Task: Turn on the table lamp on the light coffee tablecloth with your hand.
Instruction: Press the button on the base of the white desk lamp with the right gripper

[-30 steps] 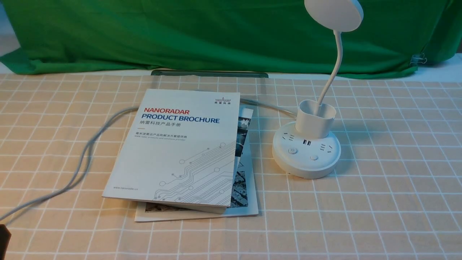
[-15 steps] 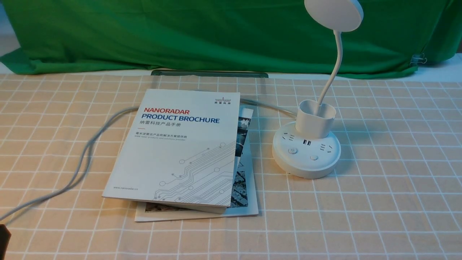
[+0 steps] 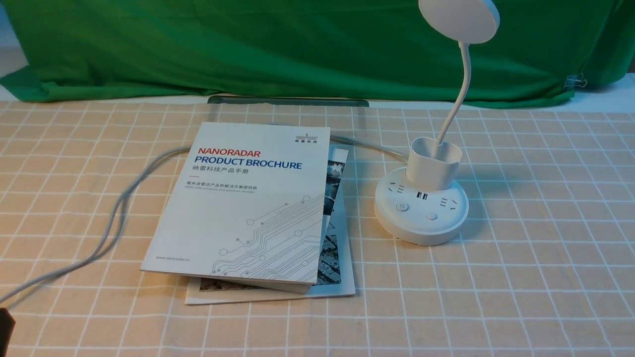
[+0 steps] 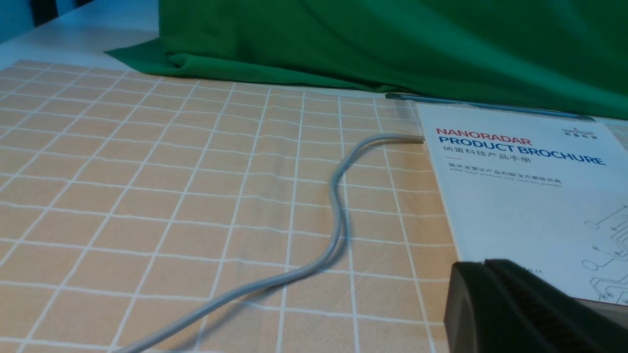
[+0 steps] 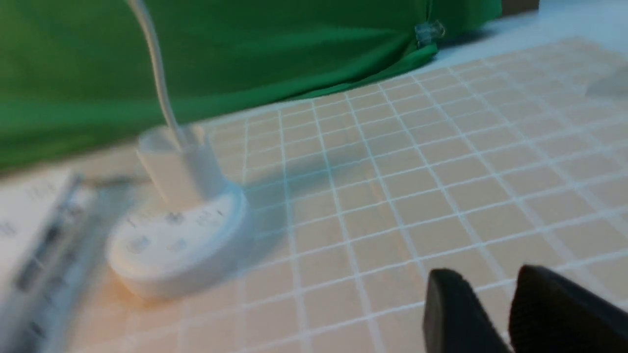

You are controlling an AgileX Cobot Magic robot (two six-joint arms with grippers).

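Note:
The white table lamp (image 3: 420, 210) stands right of centre on the light coffee tablecloth (image 3: 536, 258). Its cup holder (image 3: 434, 163), thin neck and disc head (image 3: 459, 17) rise from a puck base with two round buttons (image 3: 402, 207) at its front. In the blurred right wrist view, my right gripper (image 5: 490, 279) is low over the cloth, well to the side of the lamp (image 5: 176, 245), its jaws a little apart and empty. My left gripper (image 4: 483, 264) is shut and empty well to the left of the brochures. Only a dark tip (image 3: 5, 325) shows in the front view.
Two stacked brochures (image 3: 248, 203) lie just left of the lamp. A grey cable (image 3: 119, 208) runs from under them to the front left, also in the left wrist view (image 4: 338, 215). A green cloth (image 3: 278, 44) covers the back.

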